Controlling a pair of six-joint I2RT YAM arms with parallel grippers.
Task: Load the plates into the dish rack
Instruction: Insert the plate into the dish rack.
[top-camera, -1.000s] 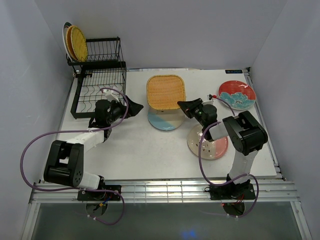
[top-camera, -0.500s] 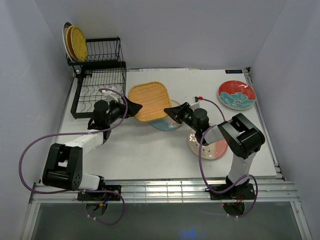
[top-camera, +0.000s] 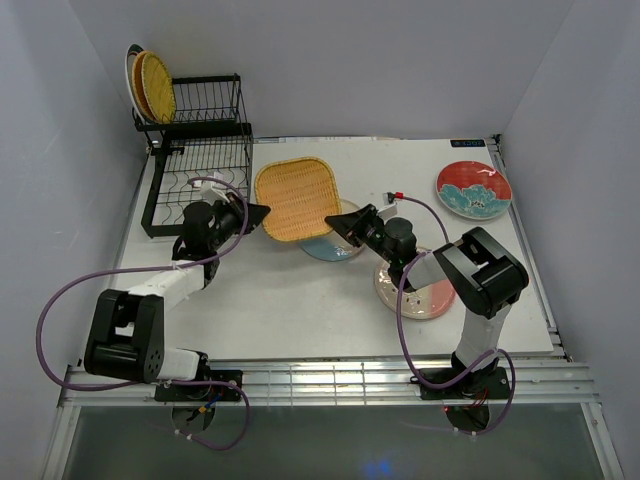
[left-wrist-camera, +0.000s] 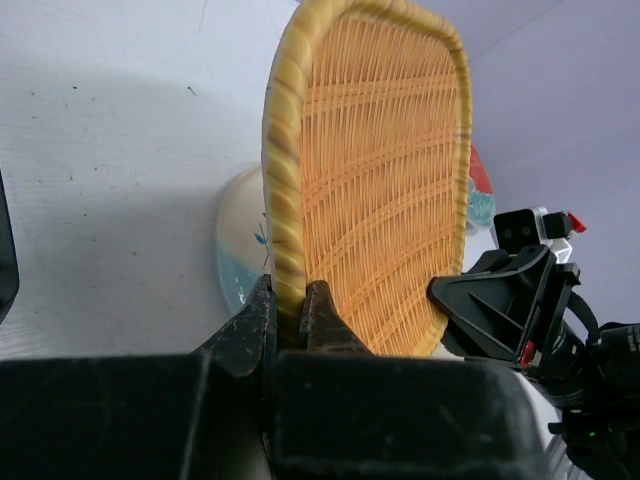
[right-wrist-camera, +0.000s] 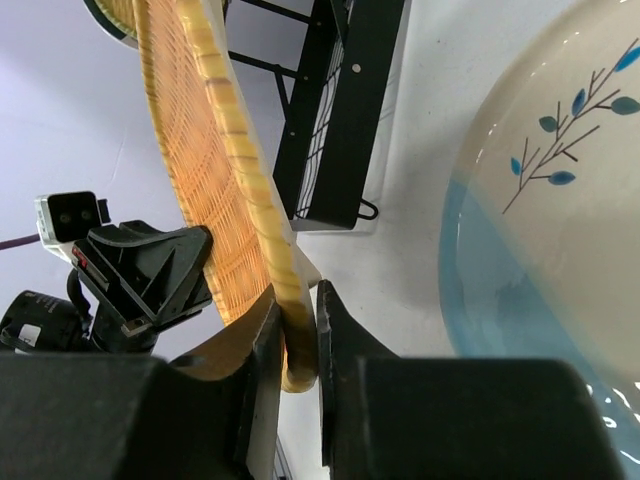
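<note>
**Item:** rounded-square woven orange-yellow plate (top-camera: 296, 200).

**Location:** mid-table, lifted and tilted on edge, partly over cream-and-blue glazed plate (top-camera: 325, 247). Between the two arms, near black wire two-tier dish rack (top-camera: 196, 172) but apart from it.

**Left gripper** (top-camera: 258, 213): jaws drawn narrow, pinching the braided rim on the rack side.

**Right gripper** (top-camera: 335, 225): jaws likewise narrow, pinching the opposite rim.

**Already racked:** round woven orange-yellow plates (top-camera: 155, 87), upright in the upper basket.

**Not yet loaded:** cream-and-pink plate (top-camera: 420, 295) and red-and-teal floral plate (top-camera: 473, 189), both flat on white table (top-camera: 280, 310).

**Step, as judged:** arm-to-arm handover, both holds on at once.

**Next move, as judged:** release by right gripper alone and clean withdrawal. Then carry toward the rack, with the plate stood upright for a lower slot. Thin rim hold, so slip or swing possible.
</note>
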